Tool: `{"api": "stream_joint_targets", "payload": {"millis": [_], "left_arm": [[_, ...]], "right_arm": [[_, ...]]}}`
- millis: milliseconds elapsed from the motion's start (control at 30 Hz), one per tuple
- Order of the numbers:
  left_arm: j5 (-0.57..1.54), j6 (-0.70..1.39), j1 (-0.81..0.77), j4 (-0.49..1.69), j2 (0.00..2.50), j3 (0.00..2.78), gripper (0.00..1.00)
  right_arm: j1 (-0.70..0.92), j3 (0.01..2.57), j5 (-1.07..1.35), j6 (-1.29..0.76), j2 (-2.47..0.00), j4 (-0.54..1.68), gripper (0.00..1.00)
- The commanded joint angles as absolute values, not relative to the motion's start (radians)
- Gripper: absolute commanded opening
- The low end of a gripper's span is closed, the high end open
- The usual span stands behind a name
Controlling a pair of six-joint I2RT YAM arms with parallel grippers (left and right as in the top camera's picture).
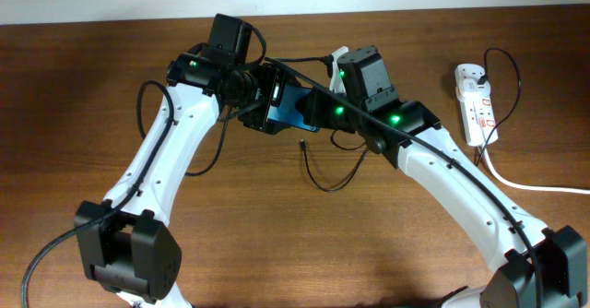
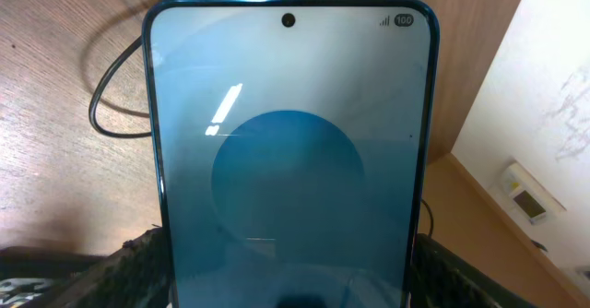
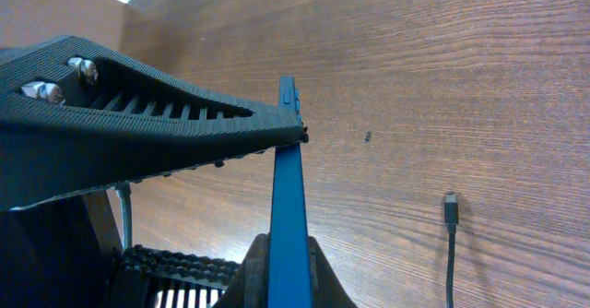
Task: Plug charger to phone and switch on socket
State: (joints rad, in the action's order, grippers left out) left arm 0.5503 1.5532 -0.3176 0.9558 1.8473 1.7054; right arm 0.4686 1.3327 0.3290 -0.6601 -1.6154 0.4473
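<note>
While left end effector (image 1: pixel 265 105) grasped phone (image 2: pixel 288 160) by sides above bench (image 1: pixel 111 50), right end effector (image 1: pixel 323 116) was clenched on phone, pinching it front and back. Plug tip of charger (image 3: pixel 450 211) lay loose on bench; socket (image 1: pixel 477 105) well apart.

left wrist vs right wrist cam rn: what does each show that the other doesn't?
Left wrist only: phone screen face-on, lit blue, held between the left end effector fingers. Right wrist only: phone edge-on, with a left end effector finger tip against that edge. Both: phone, charger lying loose on the wood table; its plug tip is plain only in right wrist.
</note>
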Motion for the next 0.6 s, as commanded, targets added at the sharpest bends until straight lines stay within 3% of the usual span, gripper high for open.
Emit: {"api": "stream_joint_targets", "payload": {"millis": [0,233,400,533,567], "left_arm": [[0.577,1.562,-0.318,0.962,1.800,1.703,0.03],[0.577,1.562,-0.318,0.958,1.801,1.703,0.40],[0.577,1.562,-0.318,0.958,1.801,1.703,0.81],[0.577,1.562,-0.318,0.959,1.800,1.703,0.99],[0.577,1.562,-0.318,0.958,1.801,1.703,1.00]], "right_arm": [[0.476,1.345,0.328,-0.603,-1.617,0.429,0.04],[0.435,1.346,0.367,-0.603,-1.616,0.430,0.04],[0.417,1.346,0.385,-0.603,-1.616,0.430,0.04],[0.417,1.346,0.385,-0.603,-1.616,0.430,0.04],[0.417,1.346,0.386,-0.604,-1.616,0.430,0.04]]}}
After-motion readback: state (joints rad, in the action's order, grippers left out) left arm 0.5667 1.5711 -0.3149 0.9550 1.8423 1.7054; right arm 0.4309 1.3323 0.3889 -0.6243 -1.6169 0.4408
